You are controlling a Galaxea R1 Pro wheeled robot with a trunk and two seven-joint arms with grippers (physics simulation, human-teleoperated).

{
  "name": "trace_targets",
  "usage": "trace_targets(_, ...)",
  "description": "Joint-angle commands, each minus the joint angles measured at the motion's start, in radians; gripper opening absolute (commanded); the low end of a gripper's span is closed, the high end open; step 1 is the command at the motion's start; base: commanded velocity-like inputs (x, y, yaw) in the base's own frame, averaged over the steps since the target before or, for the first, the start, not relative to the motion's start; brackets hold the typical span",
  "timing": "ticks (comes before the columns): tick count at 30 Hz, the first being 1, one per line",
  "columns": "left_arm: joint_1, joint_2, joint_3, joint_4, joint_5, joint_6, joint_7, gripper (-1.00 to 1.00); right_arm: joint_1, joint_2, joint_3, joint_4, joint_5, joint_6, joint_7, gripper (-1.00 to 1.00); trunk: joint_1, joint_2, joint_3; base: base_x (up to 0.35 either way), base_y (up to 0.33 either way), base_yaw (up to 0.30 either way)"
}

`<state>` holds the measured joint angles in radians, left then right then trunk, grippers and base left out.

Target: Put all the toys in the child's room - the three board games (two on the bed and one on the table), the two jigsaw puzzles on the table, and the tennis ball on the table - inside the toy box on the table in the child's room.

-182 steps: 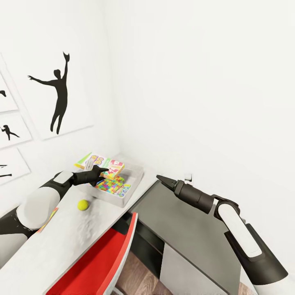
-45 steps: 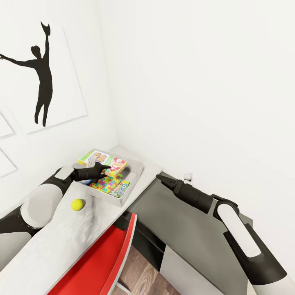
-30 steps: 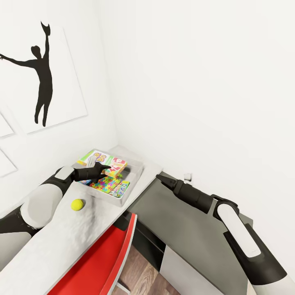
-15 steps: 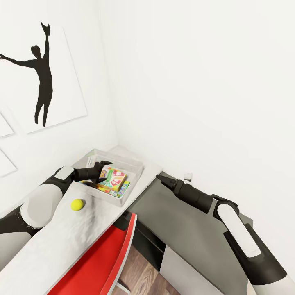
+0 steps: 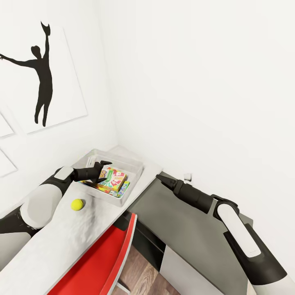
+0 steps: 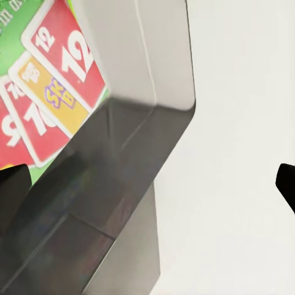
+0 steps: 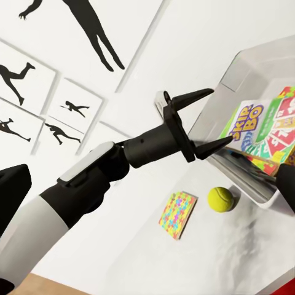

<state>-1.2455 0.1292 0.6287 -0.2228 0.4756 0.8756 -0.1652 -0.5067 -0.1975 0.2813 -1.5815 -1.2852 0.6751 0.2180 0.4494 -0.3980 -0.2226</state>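
Black left tool (image 5: 99, 170) is spread wide with nothing in it, over the toy box (image 5: 133, 180) rim. The Skip-Bo box (image 5: 112, 178) lies inside. The tennis ball (image 5: 77, 204) and one jigsaw puzzle (image 7: 178, 214) lie on the surface (image 5: 61, 241). The right tool (image 5: 159, 178) is open and empty.

White walls meet at a corner. Black sports-silhouette wall pictures (image 5: 41, 73) hang on the left wall. A red chair (image 5: 102, 262) stands over wood-plank floor (image 5: 137, 272), beside a lower dark grey unit (image 5: 184, 229) with a white panel.
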Motion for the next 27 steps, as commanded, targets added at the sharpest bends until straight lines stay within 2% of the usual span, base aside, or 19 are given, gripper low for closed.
trace_targets(1, 0.0, 0.0, 0.007, -0.002, -0.011, 0.005, -0.006, 1.0, -0.001, -0.001, 0.0, 0.0, 0.0, 0.002, 0.002, 1.0, 0.001, -0.002, -0.002, 0.0, 0.0, 0.0)
trace_targets(10, 0.003, 0.011, 0.007, -0.008, -0.011, 0.01, -0.006, 1.0, -0.001, -0.001, -0.001, 0.0, 0.0, 0.001, 0.003, 1.0, 0.001, -0.002, -0.002, -0.006, 0.005, 0.0)
trace_targets(19, 0.003, 0.015, 0.008, -0.01, -0.011, 0.017, -0.007, 1.0, -0.001, -0.001, -0.001, 0.0, 0.0, 0.002, 0.003, 1.0, 0.001, -0.002, -0.001, -0.16, 0.124, 0.0)
trace_targets(27, 0.003, 0.015, 0.008, -0.01, -0.012, 0.016, -0.007, 1.0, -0.001, -0.001, -0.001, 0.0, 0.0, 0.002, 0.003, 1.0, 0.001, -0.002, 0.008, -0.038, 0.032, 0.002)
